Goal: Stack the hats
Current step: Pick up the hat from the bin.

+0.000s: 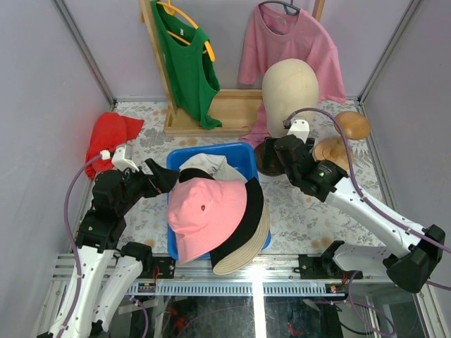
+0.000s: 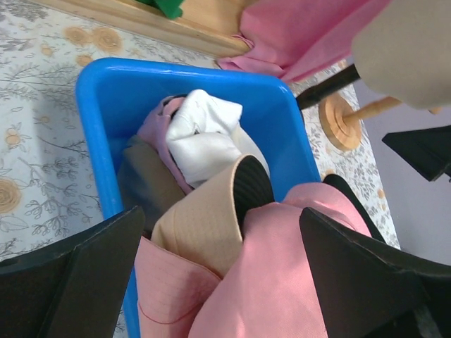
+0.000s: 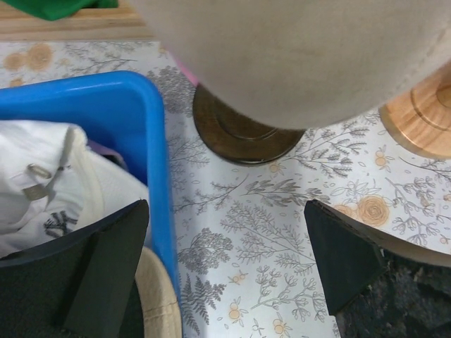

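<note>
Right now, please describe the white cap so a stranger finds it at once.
Find the blue bin at the centre. In its far end, behind the pink bucket hat, lies the white cap, the only white hat there.

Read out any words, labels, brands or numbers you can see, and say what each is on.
No text is readable in any view.
White hat: small dark stitched mark, too blurred to read.
Pink hat: tiny dark spot, too small to tell.
</note>
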You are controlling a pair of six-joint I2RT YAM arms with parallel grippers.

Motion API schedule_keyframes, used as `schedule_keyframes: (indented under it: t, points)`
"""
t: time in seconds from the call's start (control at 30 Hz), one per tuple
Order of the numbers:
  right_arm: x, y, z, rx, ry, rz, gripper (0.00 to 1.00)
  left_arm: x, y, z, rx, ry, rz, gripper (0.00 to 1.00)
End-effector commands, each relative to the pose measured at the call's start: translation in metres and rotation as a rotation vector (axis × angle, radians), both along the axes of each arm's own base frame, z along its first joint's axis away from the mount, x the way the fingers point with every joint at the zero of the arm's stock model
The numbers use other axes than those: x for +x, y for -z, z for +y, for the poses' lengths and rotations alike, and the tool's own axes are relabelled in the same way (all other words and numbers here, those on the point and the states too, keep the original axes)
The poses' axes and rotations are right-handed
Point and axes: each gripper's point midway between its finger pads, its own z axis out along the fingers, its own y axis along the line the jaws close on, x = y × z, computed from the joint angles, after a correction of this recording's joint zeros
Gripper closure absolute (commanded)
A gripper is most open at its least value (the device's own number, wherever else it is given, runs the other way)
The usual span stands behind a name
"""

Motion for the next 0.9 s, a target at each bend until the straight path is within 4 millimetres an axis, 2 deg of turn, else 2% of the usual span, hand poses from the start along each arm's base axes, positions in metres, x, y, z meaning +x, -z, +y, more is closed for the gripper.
schedule_keyframes:
  t: [0.0, 0.23, 0.57, 0.73, 0.87]
  points:
    - [-0.011, -0.031, 0.017, 0.096, -0.074, -0.072, 0.00, -0.017, -0.008, -0.020, -0.004, 0.159, -0.050, 0.09]
    - [-0.032, -0.038, 0.021, 0.148, -0.129, -0.086, 0.00, -0.036, -0.002, -0.034, -0.027, 0.272, -0.014, 0.12]
    - [-0.043, -0.045, 0.016, 0.174, -0.137, -0.101, 0.00, -0.050, 0.015, -0.041, -0.050, 0.336, 0.041, 0.16]
    - [-0.045, -0.054, 0.019, 0.192, -0.156, -0.111, 0.00, -0.051, 0.020, -0.046, -0.063, 0.365, 0.069, 0.21]
    - [-0.048, -0.063, 0.020, 0.200, -0.170, -0.125, 0.00, -0.051, 0.023, -0.048, -0.071, 0.377, 0.087, 0.34]
